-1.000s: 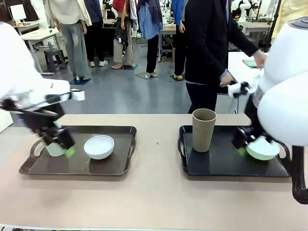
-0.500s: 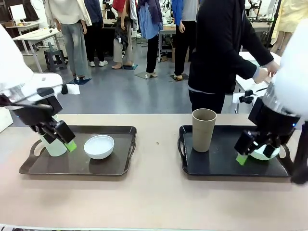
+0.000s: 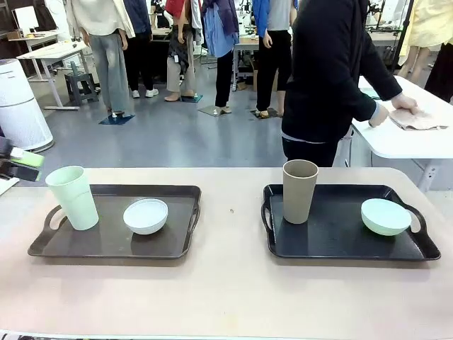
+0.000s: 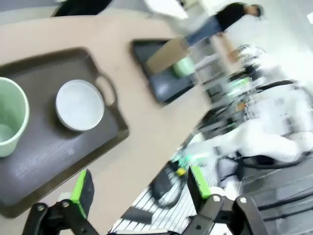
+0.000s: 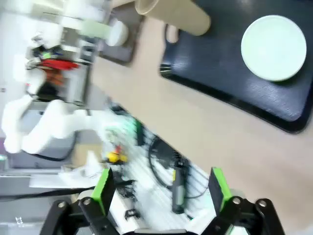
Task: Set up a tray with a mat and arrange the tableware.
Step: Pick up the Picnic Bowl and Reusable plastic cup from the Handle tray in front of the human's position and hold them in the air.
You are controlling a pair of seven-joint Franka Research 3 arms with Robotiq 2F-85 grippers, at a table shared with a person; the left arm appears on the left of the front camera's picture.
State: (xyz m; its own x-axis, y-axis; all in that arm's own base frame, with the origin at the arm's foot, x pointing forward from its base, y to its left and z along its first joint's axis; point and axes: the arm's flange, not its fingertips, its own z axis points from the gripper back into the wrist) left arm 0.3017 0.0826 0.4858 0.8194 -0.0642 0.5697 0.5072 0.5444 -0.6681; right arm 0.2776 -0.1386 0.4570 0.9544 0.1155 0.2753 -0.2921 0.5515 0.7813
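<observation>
Two dark trays lie on the tan table. The left tray (image 3: 106, 244) holds a pale green cup (image 3: 73, 197) and a white bowl (image 3: 146, 215). On the right tray (image 3: 333, 237) stand a taupe cup (image 3: 299, 190) and a mint bowl (image 3: 386, 216). My left gripper (image 3: 23, 164) peeks in at the left edge, clear of the cup. Seen from its wrist, the left gripper (image 4: 141, 183) is open and high beside the left tray (image 4: 54, 156). My right gripper (image 5: 160, 188) is open too, above the table's near edge, away from the mint bowl (image 5: 274, 46). Both hold nothing.
A person in black (image 3: 329, 78) stands behind the right tray, one hand on a folded beige cloth (image 3: 417, 119), perhaps the mat, on a white side table (image 3: 403, 142). Bare tabletop (image 3: 230, 212) separates the trays. A white cylinder (image 3: 21, 103) stands at far left.
Both arms have pulled back from the trays, leaving the green cup and mint bowl standing. The person has leaned toward the side table.
</observation>
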